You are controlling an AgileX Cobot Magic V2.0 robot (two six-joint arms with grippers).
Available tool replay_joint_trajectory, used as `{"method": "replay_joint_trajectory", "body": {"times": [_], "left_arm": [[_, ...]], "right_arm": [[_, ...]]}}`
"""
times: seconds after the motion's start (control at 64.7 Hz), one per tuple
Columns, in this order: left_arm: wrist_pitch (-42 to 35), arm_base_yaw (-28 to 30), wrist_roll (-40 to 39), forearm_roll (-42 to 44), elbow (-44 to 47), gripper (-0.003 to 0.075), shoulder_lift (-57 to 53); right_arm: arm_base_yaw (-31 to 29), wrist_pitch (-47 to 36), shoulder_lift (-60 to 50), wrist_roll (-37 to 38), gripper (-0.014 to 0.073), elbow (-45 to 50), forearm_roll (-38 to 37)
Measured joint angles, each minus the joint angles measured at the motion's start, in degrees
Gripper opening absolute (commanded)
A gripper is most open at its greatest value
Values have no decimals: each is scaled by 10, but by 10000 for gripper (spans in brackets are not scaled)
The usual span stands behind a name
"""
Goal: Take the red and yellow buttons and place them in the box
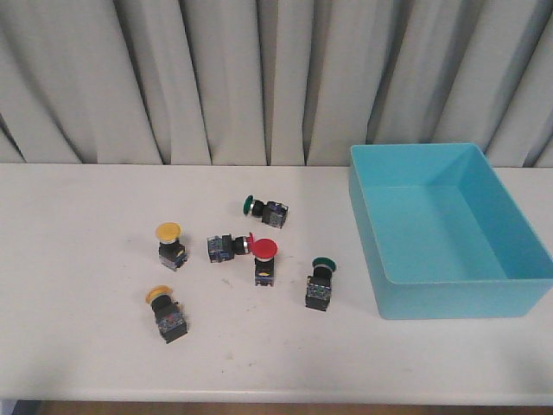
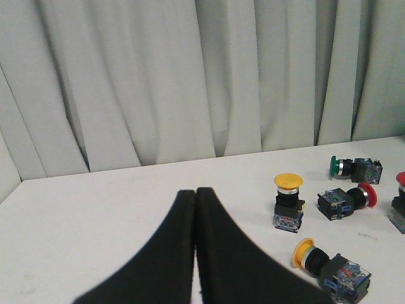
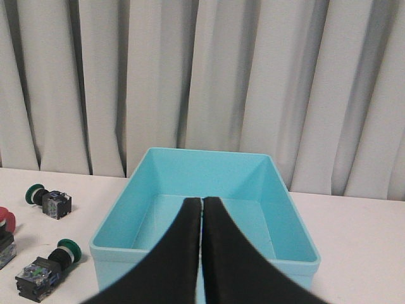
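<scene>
Setting: pale grey pleated curtain (image 1: 216, 78) behind a white table (image 1: 78, 259), seen from the front with neither arm in that view.
Left gripper (image 2: 195, 196): black fingers pressed together tip to tip, nothing between them, held above bare tabletop.
Right gripper (image 3: 202, 204): fingers likewise closed against each other, holding nothing, with the box straight ahead of them.
Box (image 1: 518, 298): turquoise-blue bin on the right side of the table, open top, nothing visible inside.
Upright yellow button (image 1: 169, 245): stands cap up, left in the cluster, well apart from the box.
Tilted yellow button (image 1: 164, 313): nearest the front edge, lying slanted with its cap pointing away from the robot and to the left.
Upright red button (image 1: 264, 259): cap up, in the middle of the cluster.
Lying red button (image 1: 230, 246): on its side, its cap just beside the upright red one; whether they touch cannot be told.
Far green button (image 1: 264, 207): on its side, farthest from the robot.
Near green button (image 1: 320, 282): closest of all to the box, cap tilted up.
</scene>
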Motion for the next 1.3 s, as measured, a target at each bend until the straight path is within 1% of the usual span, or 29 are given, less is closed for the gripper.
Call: {"method": "replay_joint_trajectory", "body": {"times": [0.88, 0.958, 1.035, 1.112, 1.22, 1.297], "left_arm": [[0, 0, -1, 0, 0, -6, 0], [0, 0, -2, 0, 0, -6, 0], [4, 0, -13, -2, -2, -6, 0], [26, 0, -21, -4, -31, -6, 1], [62, 0, -23, -4, -108, -6, 13], [96, 0, -23, -4, -171, -6, 52]], "right_arm": [[0, -4, 0, 0, -3, 0, 0], [0, -11, 0, 8, -3, 0, 10], [0, 2, 0, 15, -3, -6, 20], [0, 22, 6, 15, -3, -39, 25], [0, 60, 42, 15, -3, -112, 26], [0, 97, 80, 10, -3, -172, 23]]}}
